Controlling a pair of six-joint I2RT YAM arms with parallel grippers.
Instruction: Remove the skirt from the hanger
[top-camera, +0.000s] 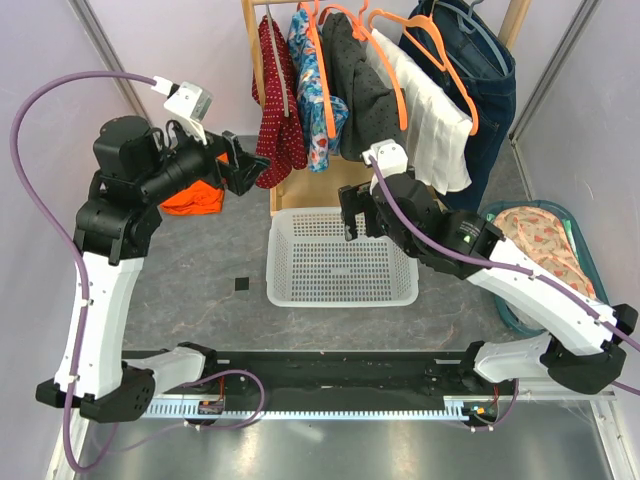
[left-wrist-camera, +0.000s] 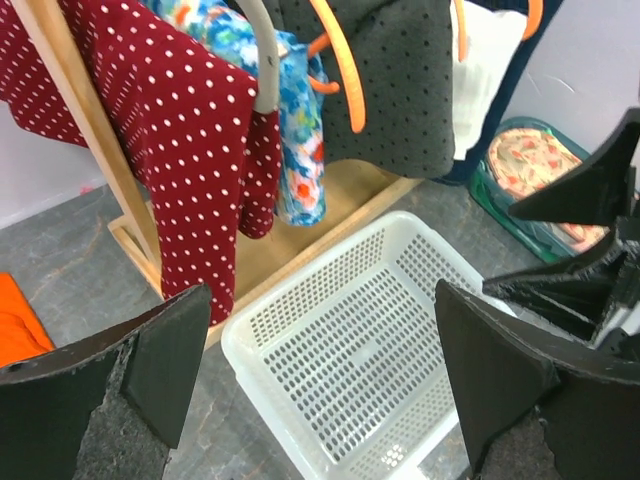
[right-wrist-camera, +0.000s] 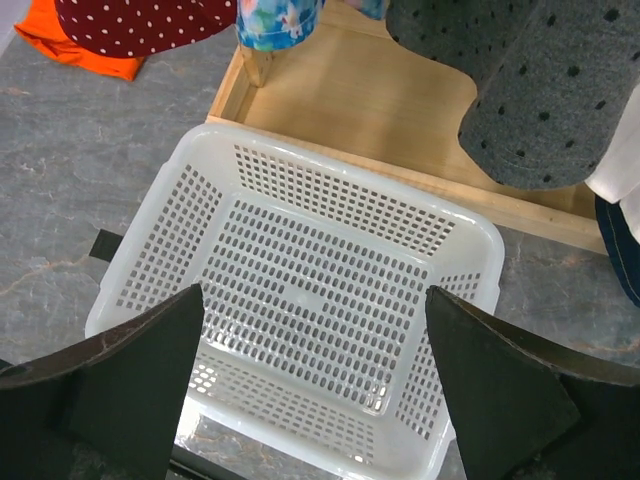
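Note:
Several garments hang on a wooden rack: a red polka-dot one (top-camera: 278, 100) (left-wrist-camera: 170, 120), a blue floral one (top-camera: 312, 90) (left-wrist-camera: 300, 130), a dark grey dotted one (top-camera: 360, 95) (left-wrist-camera: 400, 90) (right-wrist-camera: 540, 90), a white one (top-camera: 430, 110) and a denim one (top-camera: 490, 90). Most hang on orange hangers (top-camera: 390, 60). I cannot tell which is the skirt. My left gripper (top-camera: 245, 165) (left-wrist-camera: 320, 290) is open and empty, just left of the red garment. My right gripper (top-camera: 355, 215) (right-wrist-camera: 312, 292) is open and empty, below the grey garment, above the basket.
A white perforated basket (top-camera: 340, 295) (left-wrist-camera: 240, 340) (right-wrist-camera: 470, 230) lies empty in front of the rack's wooden base (right-wrist-camera: 380, 110). An orange cloth (top-camera: 195, 197) lies at the left. A teal tub (top-camera: 588, 262) with patterned cloth stands at the right.

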